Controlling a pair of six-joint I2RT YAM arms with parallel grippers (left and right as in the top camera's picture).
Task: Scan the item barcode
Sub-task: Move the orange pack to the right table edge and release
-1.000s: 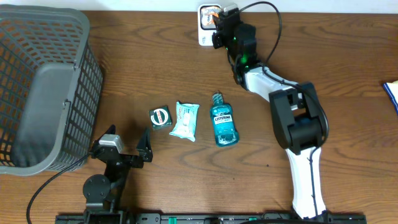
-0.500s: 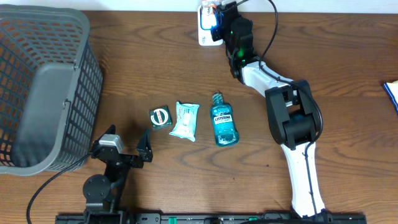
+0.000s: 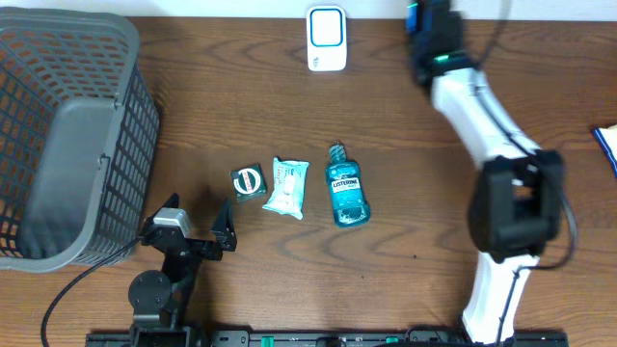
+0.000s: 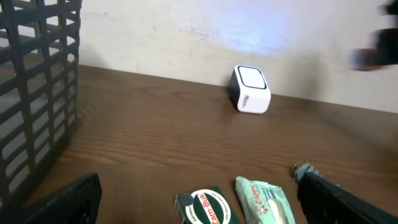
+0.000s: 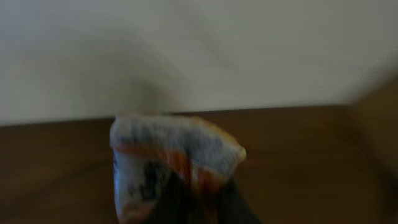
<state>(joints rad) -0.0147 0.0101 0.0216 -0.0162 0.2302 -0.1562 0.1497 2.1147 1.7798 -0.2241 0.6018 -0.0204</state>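
In the right wrist view, which is blurred by motion, my right gripper (image 5: 194, 202) is shut on a small white and orange packet (image 5: 163, 148), held above the wooden table near the back wall. Overhead, the right gripper (image 3: 425, 19) is at the table's back edge, to the right of the white barcode scanner (image 3: 327, 39). The scanner (image 4: 250, 90) also shows in the left wrist view. My left gripper (image 3: 198, 231) rests open near the front left with nothing between its fingers.
A Zam-Buk box (image 3: 248, 182), a Zappy wipes pack (image 3: 286, 187) and a teal Listerine bottle (image 3: 347, 196) lie in a row mid-table. A grey mesh basket (image 3: 67, 135) fills the left side. A blue-edged object (image 3: 607, 145) pokes in at the right edge.
The right arm has swung from over the scanner to the right along the back edge, carrying the packet. The scanner is now uncovered. The left arm has not moved.
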